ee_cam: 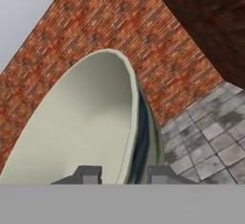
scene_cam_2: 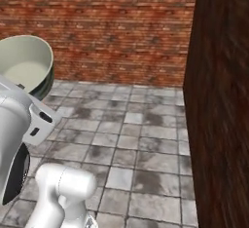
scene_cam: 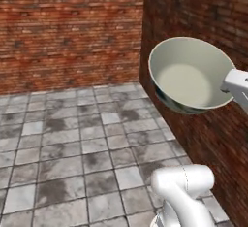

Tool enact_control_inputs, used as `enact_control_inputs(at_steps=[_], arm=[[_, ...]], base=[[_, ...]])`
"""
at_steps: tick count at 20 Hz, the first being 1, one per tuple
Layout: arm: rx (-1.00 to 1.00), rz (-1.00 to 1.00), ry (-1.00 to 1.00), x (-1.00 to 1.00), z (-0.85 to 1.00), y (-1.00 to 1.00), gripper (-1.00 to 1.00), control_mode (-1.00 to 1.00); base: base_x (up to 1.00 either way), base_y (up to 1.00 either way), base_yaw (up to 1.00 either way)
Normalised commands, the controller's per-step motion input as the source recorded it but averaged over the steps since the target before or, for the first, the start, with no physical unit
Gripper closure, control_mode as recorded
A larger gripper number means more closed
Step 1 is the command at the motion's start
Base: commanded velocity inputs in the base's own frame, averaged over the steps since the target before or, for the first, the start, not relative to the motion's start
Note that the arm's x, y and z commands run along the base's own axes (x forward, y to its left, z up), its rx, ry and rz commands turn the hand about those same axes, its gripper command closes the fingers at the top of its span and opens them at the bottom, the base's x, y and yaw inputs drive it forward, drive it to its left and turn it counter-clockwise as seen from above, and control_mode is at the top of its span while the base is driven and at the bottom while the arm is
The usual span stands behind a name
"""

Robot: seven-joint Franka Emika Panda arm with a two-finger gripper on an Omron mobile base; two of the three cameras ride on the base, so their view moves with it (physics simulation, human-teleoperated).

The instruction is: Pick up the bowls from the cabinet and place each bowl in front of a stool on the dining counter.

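The gripper [ee_cam: 123,174] is sitting nearest the lens in the hand view, its two dark fingertips [ee_cam: 87,174] standing either side of a bowl's rim, one inside and one outside. The jaws are clamping on that rim.

One bowl [scene_cam: 190,74] is showing, and it is being held in the air, clear of the floor, tilted so its pale cream-green inside is facing the cameras. The left base view is showing it in front of the dark brick wall [scene_cam: 203,37] on the right, with the gripper at its right edge. The right base view is showing the bowl at the far left, partly behind the white arm [scene_cam_2: 19,139]. The hand view is giving the bowl edge-on, and like the base views it is revealing the dark patterned outside.

Below and beyond, a grey tiled floor [scene_cam: 72,143] is running back to a red brick wall [scene_cam: 68,32]. The right base view is also showing the dark brick wall along its right side.

No writing or label can be read anywhere.
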Motion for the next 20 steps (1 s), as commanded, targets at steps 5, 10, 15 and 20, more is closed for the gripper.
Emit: enact_control_inputs(at_steps=[5, 10, 15, 20], arm=[[0.0, 0.0, 0.0, 0.0, 0.0, 0.0, 1.0, 1.0], [0.0, 0.0, 0.0, 0.0, 0.0, 0.0, 1.0, 1.0], [0.0, 0.0, 0.0, 0.0, 0.0, 0.0, 1.0, 1.0], [0.0, 0.0, 0.0, 0.0, 0.0, 0.0, 1.0, 1.0]], base=[[1.0, 0.34, 0.49], [1.0, 0.33, 0.5], [1.0, 0.21, 0.58], [1.0, 0.12, 0.62]])
